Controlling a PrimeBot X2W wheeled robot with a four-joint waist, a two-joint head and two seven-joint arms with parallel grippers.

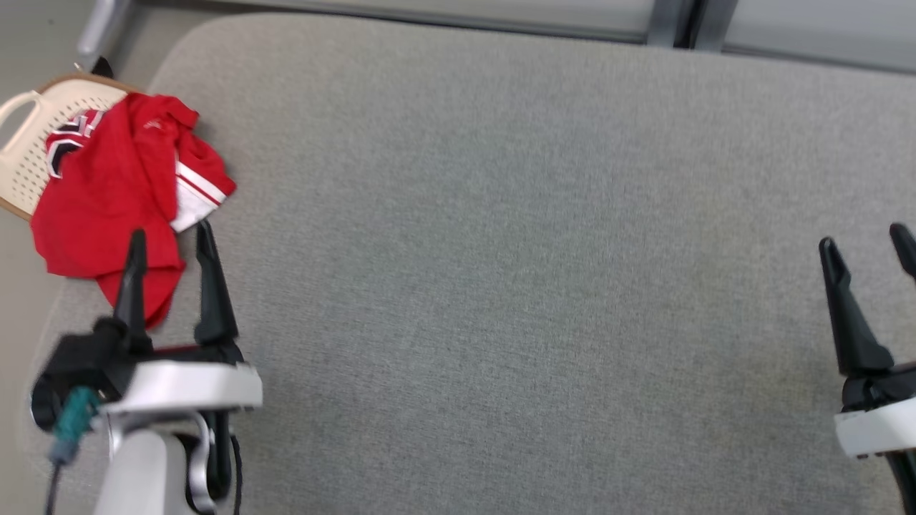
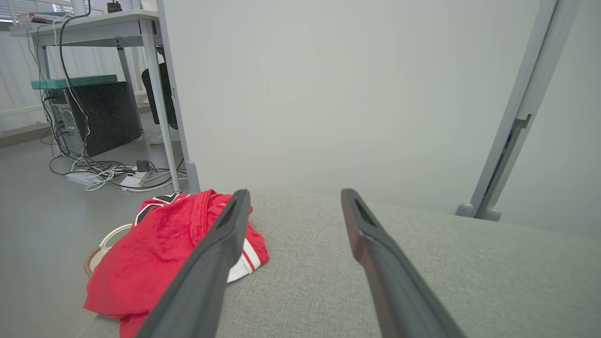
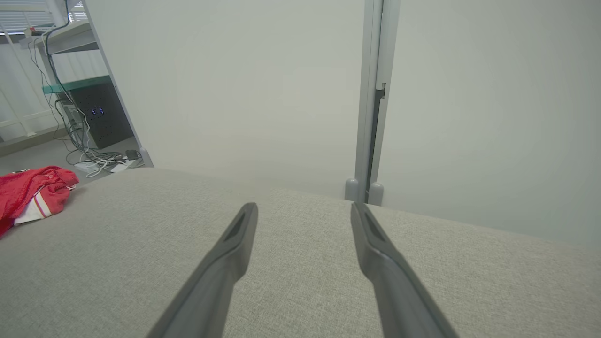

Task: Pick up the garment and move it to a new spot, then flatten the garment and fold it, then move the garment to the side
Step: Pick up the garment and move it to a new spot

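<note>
Grey fabric covers the wide cushion (image 1: 501, 250) that takes up most of the head view. The garment (image 1: 107, 193), a red shirt with white and black trim, lies crumpled at the cushion's far left corner, partly over a cream basket (image 1: 21, 136) that stands beside the edge. The heap is longer from far to near than across, and its near end reaches the left gripper (image 1: 170, 230), whose two fingers stand apart with nothing between them. One finger crosses the red cloth in this view and the other is just beside the white hem, but I cannot tell whether they touch it. The right gripper (image 1: 863, 237) is also spread and empty, well apart at the other side of the cushion. In the left wrist view the garment (image 2: 155, 249) lies low and to the left of the spread fingers, not between them. In my judgement the left arm is clearly the nearer one, and it must shift leftward and go down before it closes. In the right wrist view the right gripper (image 3: 304, 206) points at bare cushion, and the garment (image 3: 33, 190) is far off at the left edge.
</note>
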